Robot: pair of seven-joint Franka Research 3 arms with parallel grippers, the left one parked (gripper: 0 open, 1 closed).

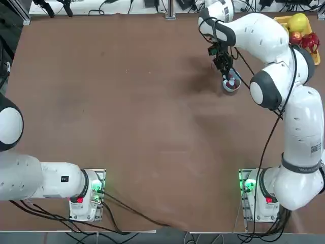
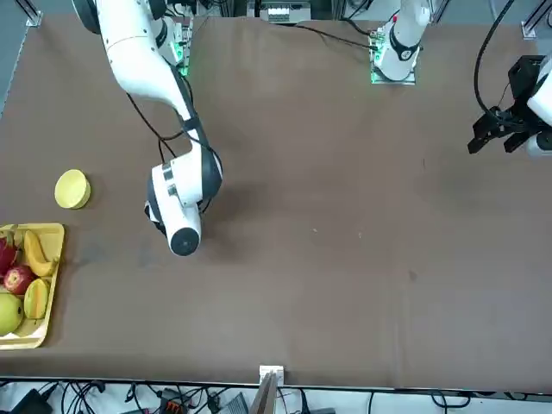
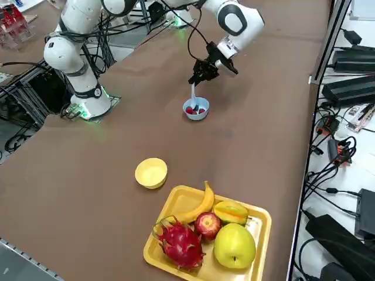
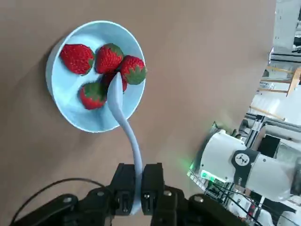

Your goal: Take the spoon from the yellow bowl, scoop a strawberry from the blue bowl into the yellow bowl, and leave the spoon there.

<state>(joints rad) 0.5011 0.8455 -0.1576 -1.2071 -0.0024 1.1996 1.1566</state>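
Strawberries: we count five in the blue bowl [image 4: 94,75] in the wrist view, all red with green caps; one lies partly under the spoon's tip.
Bowls: we see two small round ones, the blue bowl [image 3: 197,109] and the yellow bowl [image 3: 151,173], well apart on the brown table [image 1: 127,127].
Spoon: we see one spoon [image 4: 126,128], pale blue-white; its handle is pinched between the fingers and its tip dips among the strawberries.
Right gripper: the right gripper [image 4: 137,190] is clenched on the spoon handle; in the side view it [image 3: 202,73] hangs just above the blue bowl, upper middle of the frame, with the spoon [image 3: 193,95] reaching down into the bowl.
Top view: the gripper [image 1: 222,63] and blue bowl [image 1: 231,83] sit in the upper right of the frame.
Yellow bowl: it sits left of centre in the front view [image 2: 72,189], just above the tray; nothing lies in it.
Fruit tray: we see one yellow tray [image 3: 258,234] at the lower middle of the side view, holding a banana, an apple, a dragon fruit and other fruit.
Writing: we cannot read any.
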